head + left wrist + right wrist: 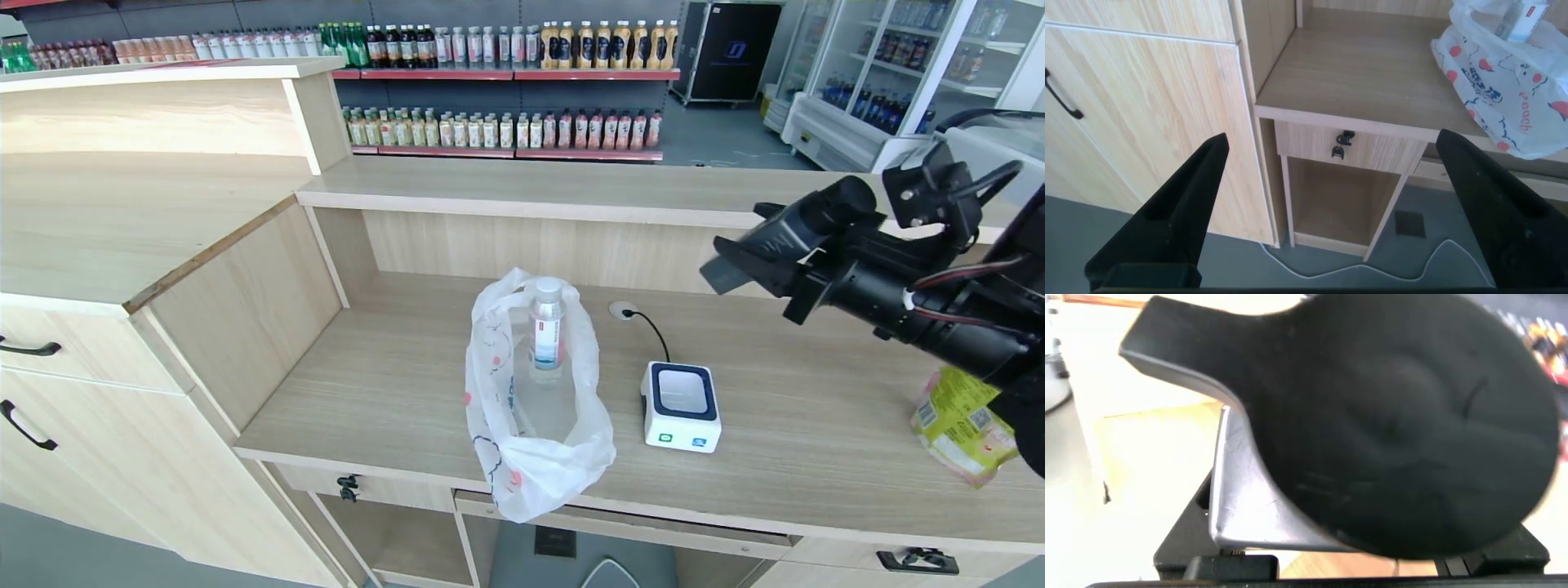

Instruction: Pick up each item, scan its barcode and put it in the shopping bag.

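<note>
1. While the wooden counter [392,384] spans the shop front, a cabinet with black handles [29,349] stands far left of the scanner [682,406]. Behind the scanner, past the counter's raised ledge, red shelves of bottled drinks [506,49] line the wall. Glass-door coolers [890,73] stand behind it to the right.
2. Left gripper [1331,139]: it is held well above the counter top's height, off the counter's front and well left of the scanner, facing a small drawer with a lock [1343,145]. Its fingers [1176,220] are spread wide, holding and touching nothing.
3. Just left of the scanner lies the white printed shopping bag [522,457], mouth open, its near end drooping over the counter's front edge. A clear water bottle [547,327] with a white cap stands upright inside it.
4. A black cable [653,331] runs from behind the scanner to a round port in the counter.
5. Right gripper [739,249]: it hovers above the counter, up and to the right of the scanner, well apart from it. It is partly open, most likely gripping something, and a dark blurred shape sits against the right wrist camera.
6. Far right of the scanner, near the counter's front edge, a yellow-green snack packet [959,425] is partly covered by the right arm.
</note>
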Robot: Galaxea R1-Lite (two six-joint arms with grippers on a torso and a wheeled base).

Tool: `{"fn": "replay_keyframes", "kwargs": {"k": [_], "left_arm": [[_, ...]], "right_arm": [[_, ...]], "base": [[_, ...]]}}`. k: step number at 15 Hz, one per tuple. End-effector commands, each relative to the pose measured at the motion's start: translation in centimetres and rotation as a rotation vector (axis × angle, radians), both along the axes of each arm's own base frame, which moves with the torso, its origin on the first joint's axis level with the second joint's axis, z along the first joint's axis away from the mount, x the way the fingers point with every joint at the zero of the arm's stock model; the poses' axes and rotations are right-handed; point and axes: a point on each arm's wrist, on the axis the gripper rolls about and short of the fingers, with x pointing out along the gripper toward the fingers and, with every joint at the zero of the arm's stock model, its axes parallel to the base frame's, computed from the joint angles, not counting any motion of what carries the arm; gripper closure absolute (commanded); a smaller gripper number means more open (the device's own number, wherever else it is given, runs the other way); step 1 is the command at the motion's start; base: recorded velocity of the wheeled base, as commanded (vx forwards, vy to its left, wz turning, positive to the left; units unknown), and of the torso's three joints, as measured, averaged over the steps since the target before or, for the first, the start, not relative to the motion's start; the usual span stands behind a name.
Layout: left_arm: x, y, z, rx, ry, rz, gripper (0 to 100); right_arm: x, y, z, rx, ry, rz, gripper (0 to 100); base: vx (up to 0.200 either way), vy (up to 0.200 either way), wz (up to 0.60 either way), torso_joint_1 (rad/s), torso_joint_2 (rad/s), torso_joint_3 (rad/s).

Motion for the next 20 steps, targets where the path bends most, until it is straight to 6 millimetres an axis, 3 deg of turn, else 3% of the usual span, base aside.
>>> {"fn": "replay_keyframes", "kwargs": {"k": [1,5,11,14,18,20], "left_arm": [[0.0,0.0,0.0,0.000,0.000,0.001,0],[0.0,0.0,0.0,0.000,0.000,0.001,0],[0.0,0.0,0.0,0.000,0.000,0.001,0],[0.0,0.0,0.0,0.000,0.000,0.001,0],[0.0,0.0,0.0,0.000,0.000,0.001,0],[0.0,0.0,0.0,0.000,0.000,0.001,0]], "right_arm": [[-1.1,-4.7,-1.1,0.116,0.146,-0.209,100],[-0.8,-5.4,-2.8,0.175,0.272,-0.552,100],[-1.2,-4.4,-2.9,0.176,0.275,-0.568,100],[-1.1,-3.7,-2.2,0.167,0.311,-0.536,100],[-1.9,-2.1,0.0,0.274,0.610,-0.569,100],[-1.6,-1.8,0.2,0.400,0.749,-0.581,100]], "base": [[0.000,0.000,0.00,0.000,0.00,0.000],[0.000,0.000,0.00,0.000,0.00,0.000],[0.000,0.000,0.00,0.000,0.00,0.000],[0.000,0.000,0.60,-0.004,0.00,0.007],[0.000,0.000,0.60,0.002,0.00,0.002],[0.000,0.000,0.60,0.000,0.00,0.005]]}}
